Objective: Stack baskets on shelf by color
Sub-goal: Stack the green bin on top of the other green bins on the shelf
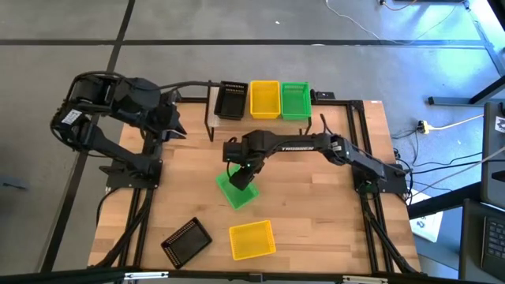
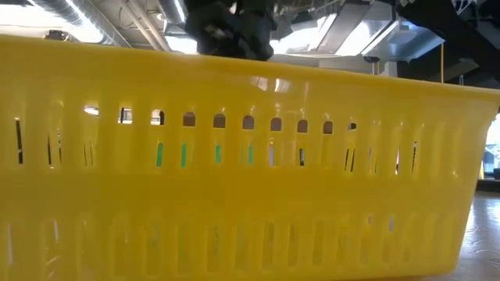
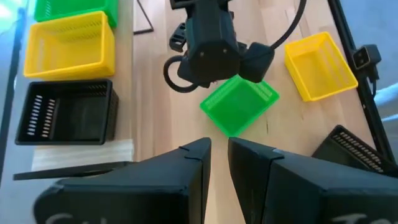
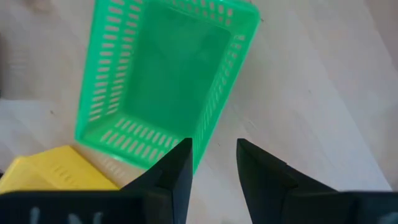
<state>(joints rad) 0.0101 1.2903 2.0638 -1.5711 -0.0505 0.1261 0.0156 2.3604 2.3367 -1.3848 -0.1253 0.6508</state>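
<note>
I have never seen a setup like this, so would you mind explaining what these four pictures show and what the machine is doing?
It is a two-armed robot at a wooden table. One picture looks straight down on it, one looks level across the tabletop, and two come from cameras on the arms' wrists.

At the table's far edge a small shelf carries a black basket, a yellow basket and a green basket. Loose on the table lie a green basket, a yellow basket, which fills the level view, and a black basket.

The right tool is open just above the loose green basket's rim, holding nothing. The left tool waits near the shelf, slightly parted, empty.
</note>
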